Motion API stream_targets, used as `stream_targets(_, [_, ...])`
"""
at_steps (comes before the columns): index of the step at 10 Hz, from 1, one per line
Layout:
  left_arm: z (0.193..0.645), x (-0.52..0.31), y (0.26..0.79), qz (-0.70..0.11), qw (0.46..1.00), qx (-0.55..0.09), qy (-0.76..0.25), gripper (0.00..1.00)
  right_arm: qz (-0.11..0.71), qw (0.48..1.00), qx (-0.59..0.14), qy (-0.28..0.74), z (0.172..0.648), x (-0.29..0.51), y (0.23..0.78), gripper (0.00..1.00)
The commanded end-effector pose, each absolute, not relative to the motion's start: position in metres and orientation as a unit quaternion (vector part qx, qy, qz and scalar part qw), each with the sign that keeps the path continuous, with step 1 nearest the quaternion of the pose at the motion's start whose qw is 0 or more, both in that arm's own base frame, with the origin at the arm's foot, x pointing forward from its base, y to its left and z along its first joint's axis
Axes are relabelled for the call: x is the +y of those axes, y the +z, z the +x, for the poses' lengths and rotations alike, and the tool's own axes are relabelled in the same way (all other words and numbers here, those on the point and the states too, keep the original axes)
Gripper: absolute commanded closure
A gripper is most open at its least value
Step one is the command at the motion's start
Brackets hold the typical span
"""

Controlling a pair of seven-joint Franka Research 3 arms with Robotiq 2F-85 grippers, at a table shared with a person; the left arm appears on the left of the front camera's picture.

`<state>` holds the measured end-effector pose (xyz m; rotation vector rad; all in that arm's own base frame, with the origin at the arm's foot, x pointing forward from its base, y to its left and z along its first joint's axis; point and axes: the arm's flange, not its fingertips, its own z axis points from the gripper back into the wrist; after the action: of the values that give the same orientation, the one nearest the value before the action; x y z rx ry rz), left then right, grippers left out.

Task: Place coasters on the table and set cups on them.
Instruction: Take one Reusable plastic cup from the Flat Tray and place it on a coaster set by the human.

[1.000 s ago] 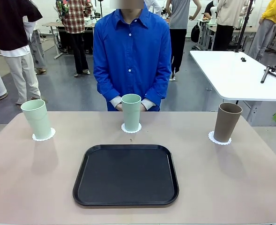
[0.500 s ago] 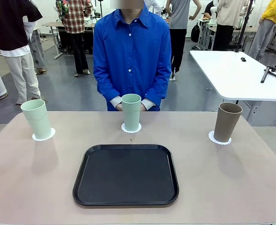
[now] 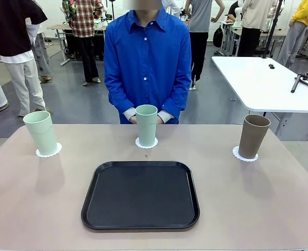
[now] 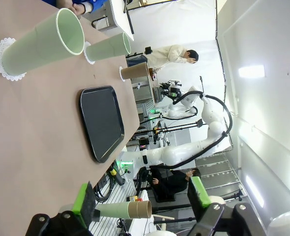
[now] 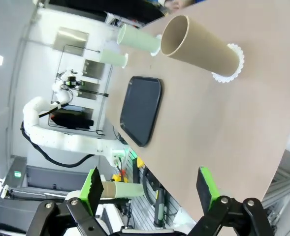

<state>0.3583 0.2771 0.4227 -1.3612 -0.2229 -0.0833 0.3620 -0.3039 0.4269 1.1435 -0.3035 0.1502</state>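
Left wrist view: the left gripper [image 4: 142, 201] is seen spread wide with nothing held, and the right gripper [image 5: 149, 189] likewise. Each cup is set upright on its coaster on the beige table [image 3: 38, 198]: mint cup [image 3: 41, 133], middle mint cup [image 3: 146, 125], brown cup [image 3: 253, 136]. In front of them lies the black tray [image 3: 140, 196]. The right gripper has moved out of the front view.
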Motion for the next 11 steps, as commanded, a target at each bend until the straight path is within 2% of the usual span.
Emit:
stream_targets(1, [0.359,0.277,0.425,-0.628,0.770,-0.109,-0.036,0.00,0.568,0.808,-0.147,0.058,0.374,-0.334,0.422,0.00])
stream_targets(7, [0.359,0.277,0.425,-0.628,0.770,-0.109,-0.036,0.00,0.594,0.782,-0.164,0.093,0.386,-0.337,0.406,0.00])
stream_targets(8, [0.359,0.277,0.425,-0.628,0.770,-0.109,-0.036,0.00,0.583,0.797,-0.145,0.057,0.384,-0.335,0.402,0.00])
stream_targets(11, [0.359,0.277,0.425,-0.628,0.770,-0.109,-0.036,0.00,0.583,0.797,-0.145,0.057,0.384,-0.335,0.402,0.00])
